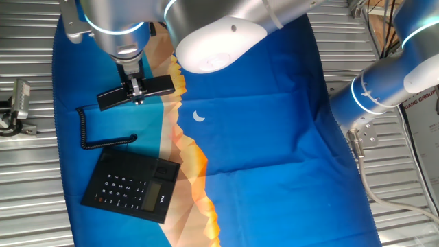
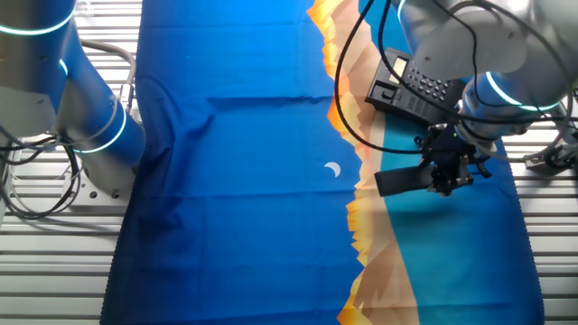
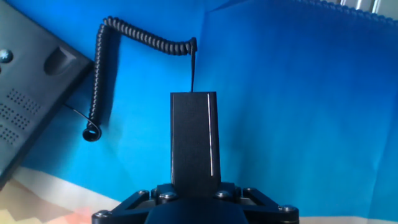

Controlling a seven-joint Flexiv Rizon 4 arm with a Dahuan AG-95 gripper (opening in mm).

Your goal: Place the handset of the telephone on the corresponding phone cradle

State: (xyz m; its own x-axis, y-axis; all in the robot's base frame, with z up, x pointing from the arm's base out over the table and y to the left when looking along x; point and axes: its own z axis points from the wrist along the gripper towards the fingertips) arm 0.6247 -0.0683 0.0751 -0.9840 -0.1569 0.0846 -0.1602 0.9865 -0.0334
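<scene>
The black handset (image 1: 135, 92) hangs level a little above the blue cloth, held at its middle by my gripper (image 1: 138, 96), which is shut on it. From the other side the handset (image 2: 408, 179) juts left of the gripper (image 2: 445, 176). In the hand view the handset (image 3: 194, 140) runs straight away from the jaws, and its coiled cord (image 3: 109, 65) loops left toward the telephone base (image 3: 28, 93). The telephone base (image 1: 132, 184) lies on the cloth below the handset, keypad up. Its phone cradle (image 1: 108, 162) runs along the top left edge and is empty. The cord (image 1: 89, 130) trails between them.
A blue cloth (image 1: 260, 123) with an orange jagged band (image 1: 188, 147) covers the slatted metal table (image 1: 27, 185). A second arm's base (image 1: 384, 89) stands at the right edge. A small metal fixture (image 1: 17, 103) sits at the far left.
</scene>
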